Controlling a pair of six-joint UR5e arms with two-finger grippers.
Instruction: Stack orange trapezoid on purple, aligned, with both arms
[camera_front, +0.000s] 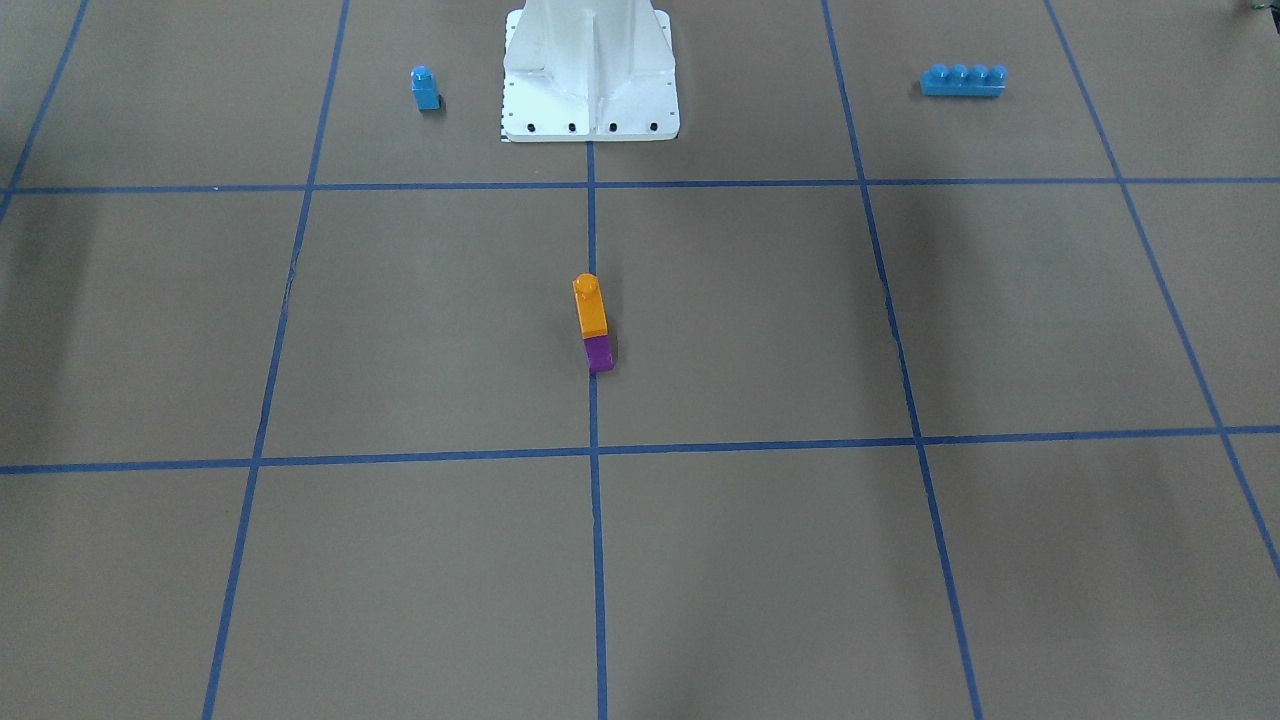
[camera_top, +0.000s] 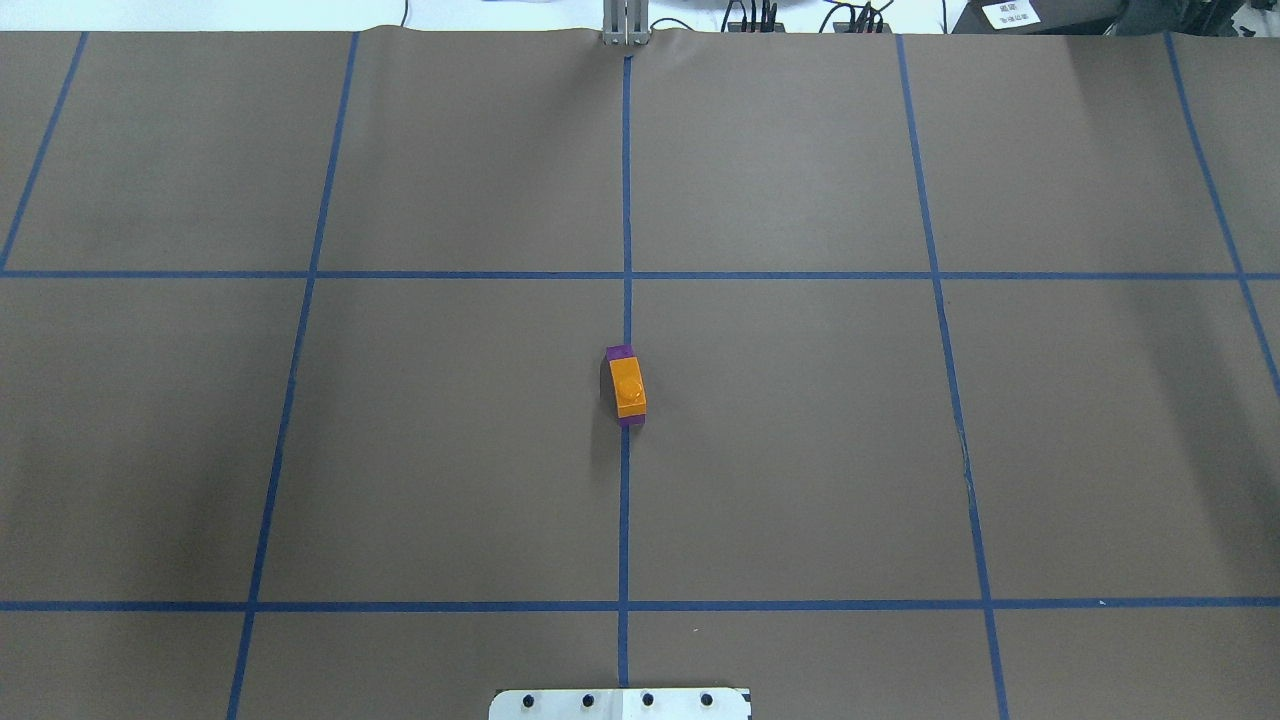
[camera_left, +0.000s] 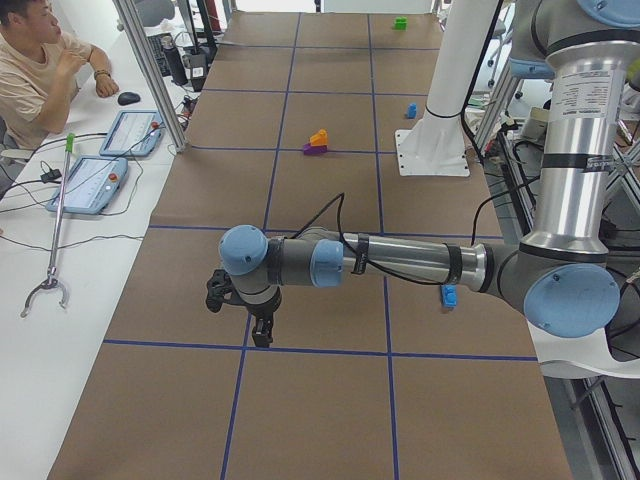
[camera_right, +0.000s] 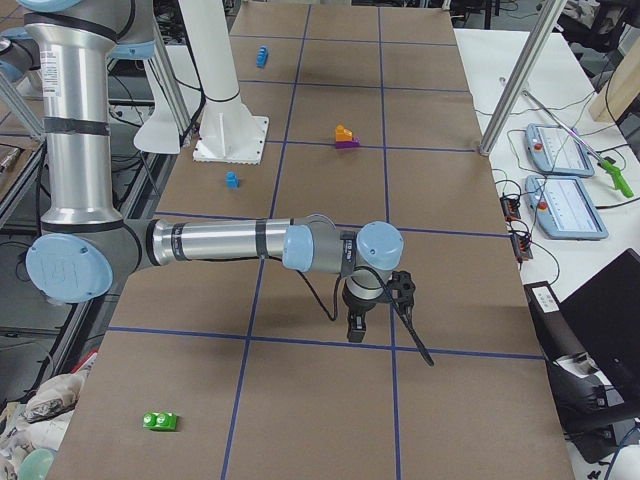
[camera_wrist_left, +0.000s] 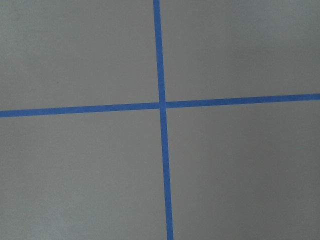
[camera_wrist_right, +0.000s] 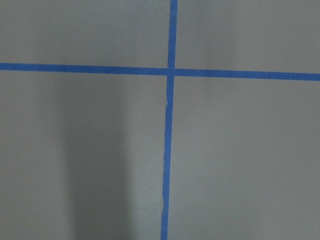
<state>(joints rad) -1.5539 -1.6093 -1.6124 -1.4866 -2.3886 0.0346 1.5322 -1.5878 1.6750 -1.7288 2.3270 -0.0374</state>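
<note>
While the left gripper (camera_left: 262, 338) hangs pointing down over a tape crossing at its own end of the desk (camera_front: 900, 560), it shows only in a side view, so I cannot tell whether its fingers are spread or pressed together. The same goes for the right gripper (camera_right: 356, 333) at the opposite end. Each wrist camera shows bare desk and blue tape, no brick. Inward from both, well apart from either, the orange brick (camera_front: 590, 308) sits on top of the purple brick (camera_front: 599, 354) at mid-desk, on the centre tape line (camera_top: 625, 520). The stack's long axis runs along that line, toward and away from the robot's base. Neither gripper looks nearer, as the stack lies between them. My judgement is that the stacking is done, aligned or close to it.
</note>
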